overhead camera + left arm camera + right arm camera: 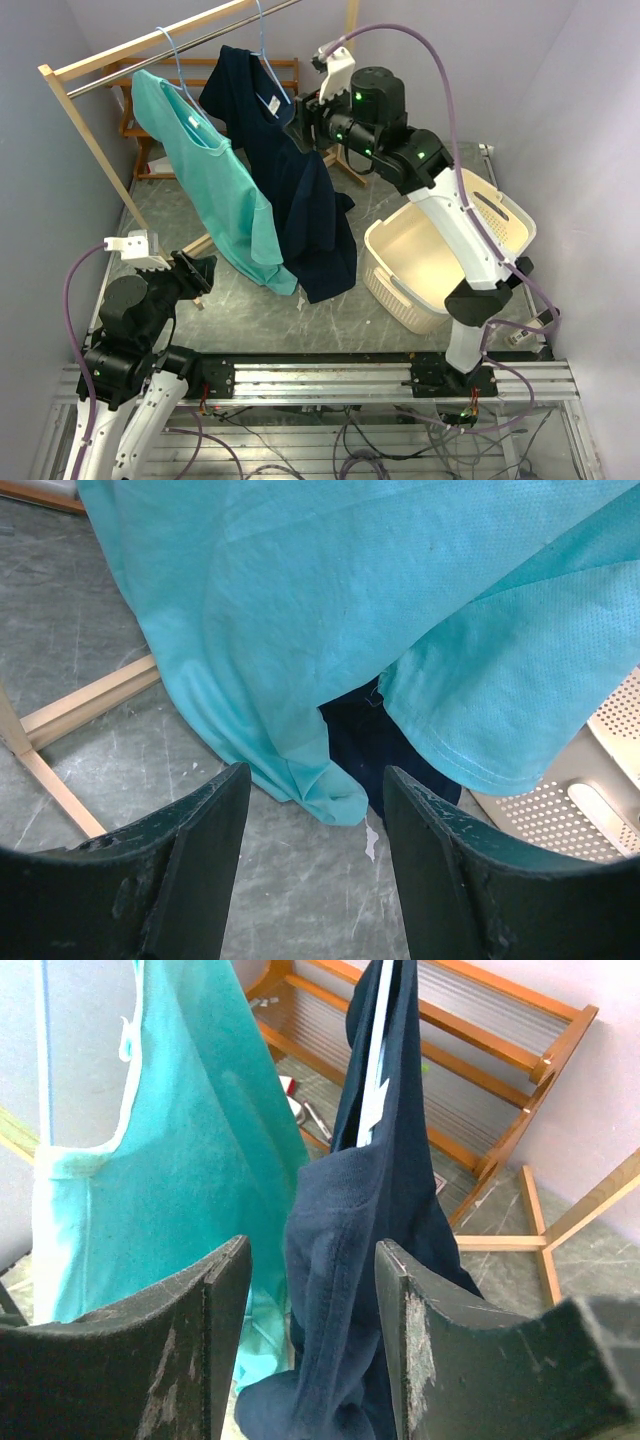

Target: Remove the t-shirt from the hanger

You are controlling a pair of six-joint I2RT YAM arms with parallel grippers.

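Note:
A navy t-shirt (300,190) hangs on a pale blue hanger (268,75) from the metal rail, next to a teal t-shirt (215,185) on its own hanger (175,70). My right gripper (300,125) is open at the navy shirt's right shoulder; in the right wrist view a fold of navy cloth (350,1260) lies between the jaws, which stand apart. My left gripper (200,275) is open and empty, low near the teal hem (330,795), with bare table between its fingers.
A cream laundry basket (400,290) stands at the right of the table under my right arm. A wooden rack frame (85,130) holds the rail; a wooden shelf (480,1090) stands behind the shirts. Rack feet (80,710) lie on the table near my left gripper.

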